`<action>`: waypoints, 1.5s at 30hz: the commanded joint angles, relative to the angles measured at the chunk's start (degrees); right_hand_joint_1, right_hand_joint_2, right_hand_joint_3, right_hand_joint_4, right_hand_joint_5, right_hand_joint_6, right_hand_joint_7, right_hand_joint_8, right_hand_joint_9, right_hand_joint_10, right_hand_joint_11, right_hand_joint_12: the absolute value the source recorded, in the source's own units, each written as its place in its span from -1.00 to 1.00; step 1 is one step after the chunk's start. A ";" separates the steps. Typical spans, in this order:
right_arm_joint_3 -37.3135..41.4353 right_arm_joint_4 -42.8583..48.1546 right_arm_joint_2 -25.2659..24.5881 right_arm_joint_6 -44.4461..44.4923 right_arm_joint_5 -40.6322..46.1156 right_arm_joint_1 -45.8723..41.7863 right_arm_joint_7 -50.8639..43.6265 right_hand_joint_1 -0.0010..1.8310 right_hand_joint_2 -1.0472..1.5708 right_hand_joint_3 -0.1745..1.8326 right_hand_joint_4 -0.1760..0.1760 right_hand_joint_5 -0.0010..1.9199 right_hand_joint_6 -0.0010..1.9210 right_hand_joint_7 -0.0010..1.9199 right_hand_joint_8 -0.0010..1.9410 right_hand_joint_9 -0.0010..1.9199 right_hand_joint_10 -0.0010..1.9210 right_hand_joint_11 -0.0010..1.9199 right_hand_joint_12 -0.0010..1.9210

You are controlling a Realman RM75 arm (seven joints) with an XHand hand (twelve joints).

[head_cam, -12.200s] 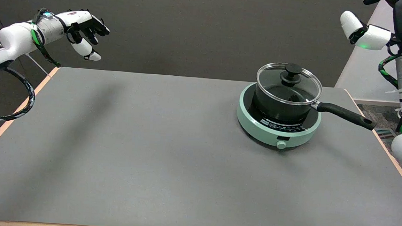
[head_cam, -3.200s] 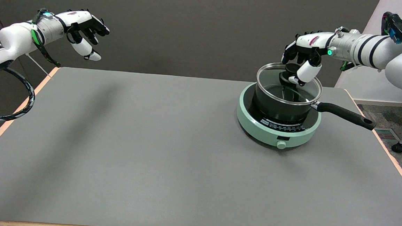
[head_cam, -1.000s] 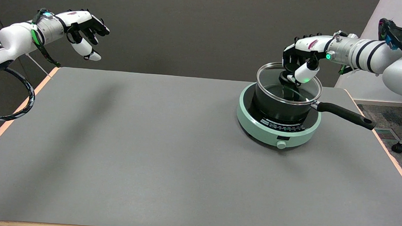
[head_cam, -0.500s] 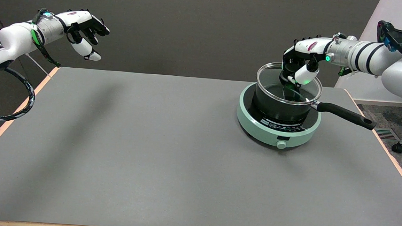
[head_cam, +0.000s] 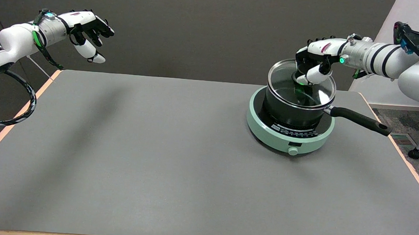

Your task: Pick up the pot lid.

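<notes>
We cannot see the lid's knob (head_cam: 299, 78); the right hand (head_cam: 312, 64) wraps over it and hides most of it. Whether the glass lid (head_cam: 288, 82) touches the pot's rim (head_cam: 294, 104) at the back, we cannot tell. The right arm (head_cam: 409, 68) is cut off at the right edge, and the bench (head_cam: 155, 165) by the bottom edge.

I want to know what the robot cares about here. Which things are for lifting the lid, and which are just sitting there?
For the job:
- pot lid, glass, tilted up at the back
- right hand, its fingers gripping the lid's knob
- pot under the lid

Just there:
- green cooker under the pot
- pot handle
- grey table
- left hand, held in the air
</notes>
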 commanded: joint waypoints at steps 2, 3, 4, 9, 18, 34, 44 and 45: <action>0.23 -0.34 0.01 1.65 0.06 -0.57 0.01 0.14 0.79 -0.62 -0.18 -0.57 0.83 -0.36 0.76 -0.43 0.75 -0.80 0.73; 0.23 -0.34 0.01 1.65 0.06 -0.57 0.01 0.13 0.79 -0.61 -0.19 -0.58 0.84 -0.36 0.77 -0.43 0.77 -0.80 0.75; 0.30 -0.34 0.01 1.65 0.06 -0.57 0.01 0.13 0.80 -0.63 -0.18 -0.58 0.84 -0.36 0.78 -0.43 0.78 -0.81 0.75; 0.31 -0.34 0.01 1.78 0.06 -0.50 0.01 0.16 0.78 -0.61 -0.27 -0.56 0.81 -0.32 0.73 -0.39 0.77 -0.77 0.75; 1.67 0.12 0.01 3.55 0.06 -0.41 0.01 0.44 0.53 -0.19 1.00 -0.55 0.62 -0.24 0.63 -0.28 0.80 -0.67 0.87; 4.93 2.30 0.01 3.56 3.02 -0.10 0.01 0.47 0.43 0.01 1.00 -0.53 0.71 -0.16 0.62 -0.24 0.84 -0.42 0.91; 6.28 4.35 0.01 2.79 2.64 -0.02 0.01 0.48 0.39 0.10 1.00 -0.52 0.75 -0.13 0.63 -0.19 0.87 -0.39 0.91; 6.30 4.44 0.01 2.98 2.55 -0.02 0.01 0.48 0.38 0.12 1.00 -0.52 0.75 -0.13 0.64 -0.19 0.87 -0.38 0.91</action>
